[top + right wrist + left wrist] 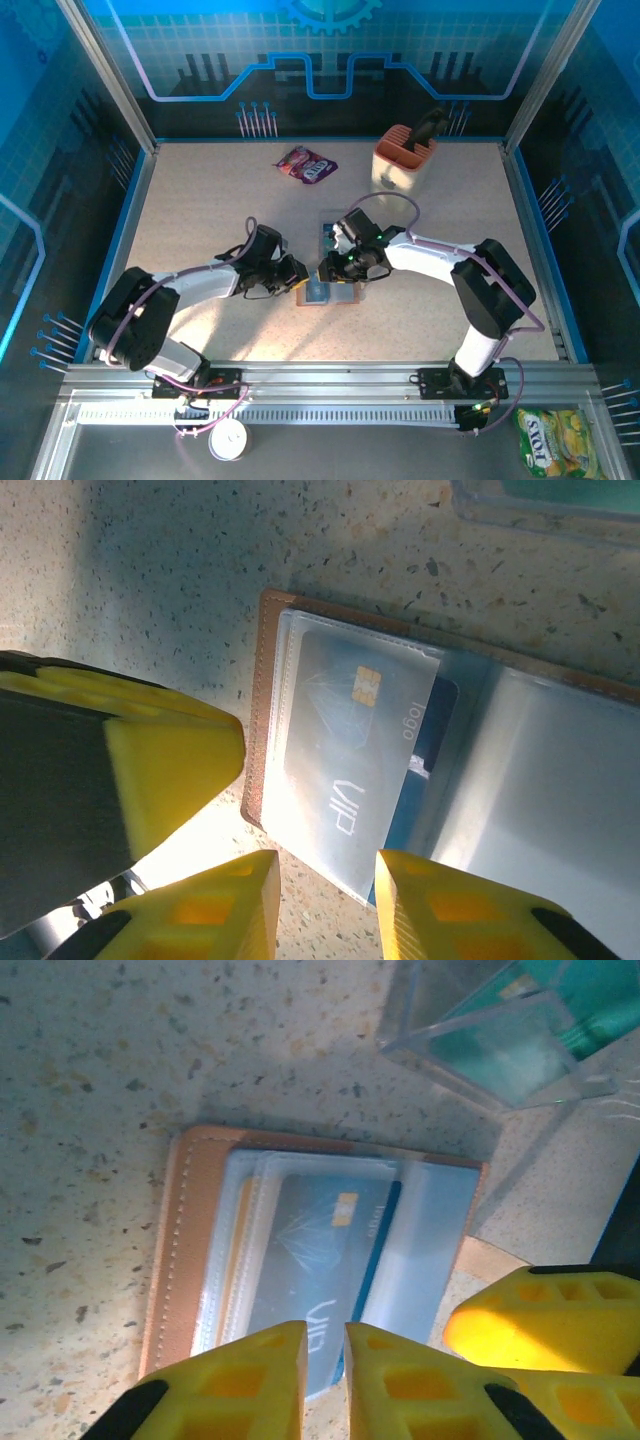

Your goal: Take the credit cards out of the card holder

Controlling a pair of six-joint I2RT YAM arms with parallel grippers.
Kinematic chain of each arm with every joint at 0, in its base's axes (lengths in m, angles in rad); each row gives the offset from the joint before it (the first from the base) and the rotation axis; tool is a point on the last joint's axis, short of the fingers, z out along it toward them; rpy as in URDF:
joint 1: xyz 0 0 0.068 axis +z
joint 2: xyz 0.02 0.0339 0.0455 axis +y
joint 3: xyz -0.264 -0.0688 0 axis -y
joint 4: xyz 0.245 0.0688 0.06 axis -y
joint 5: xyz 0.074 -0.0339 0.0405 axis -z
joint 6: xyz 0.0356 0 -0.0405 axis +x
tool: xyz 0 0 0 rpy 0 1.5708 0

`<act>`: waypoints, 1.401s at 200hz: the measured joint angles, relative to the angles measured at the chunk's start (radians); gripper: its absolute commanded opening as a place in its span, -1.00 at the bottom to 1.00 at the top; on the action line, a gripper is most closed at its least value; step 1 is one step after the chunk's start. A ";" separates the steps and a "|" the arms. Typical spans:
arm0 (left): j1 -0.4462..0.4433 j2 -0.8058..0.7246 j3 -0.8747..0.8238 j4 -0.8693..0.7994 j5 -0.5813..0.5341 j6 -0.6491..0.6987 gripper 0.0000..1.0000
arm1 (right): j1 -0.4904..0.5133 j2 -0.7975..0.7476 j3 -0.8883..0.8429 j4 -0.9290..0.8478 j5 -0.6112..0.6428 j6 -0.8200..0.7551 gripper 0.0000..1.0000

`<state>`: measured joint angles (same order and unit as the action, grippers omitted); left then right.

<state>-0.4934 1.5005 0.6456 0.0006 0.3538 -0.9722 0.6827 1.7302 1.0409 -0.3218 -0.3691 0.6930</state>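
The card holder lies open on the table between both grippers, tan leather with clear pockets. A blue-grey credit card marked VIP sticks partly out of a pocket, and it also shows in the right wrist view. My left gripper stands over the card's near edge, its jaws only a thin slit apart; whether they pinch it is unclear. My right gripper is open at the card's near edge, nothing between its fingers. In the top view the left gripper and the right gripper almost touch.
A clear plastic box with teal cards inside stands just beyond the wallet. A purple snack packet and a peach tool caddy sit at the back. A yellow-green packet lies off the table, front right.
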 measured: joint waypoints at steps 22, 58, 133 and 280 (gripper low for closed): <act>0.000 0.038 0.000 0.005 0.012 0.005 -0.73 | 0.000 0.016 0.000 0.010 -0.006 0.005 -0.35; 0.000 0.060 0.000 0.006 0.018 0.007 -0.75 | 0.006 0.040 0.000 0.021 -0.010 0.011 -0.34; 0.000 0.060 -0.014 0.013 0.018 0.007 -0.75 | 0.006 0.078 0.000 0.047 -0.022 0.015 -0.34; 0.000 0.060 -0.014 0.013 0.019 0.007 -0.75 | 0.011 0.102 0.015 0.007 0.010 -0.009 -0.34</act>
<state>-0.4934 1.5608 0.6319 0.0135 0.3725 -0.9653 0.6941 1.8320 1.0561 -0.3145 -0.3592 0.6838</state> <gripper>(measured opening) 0.124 0.331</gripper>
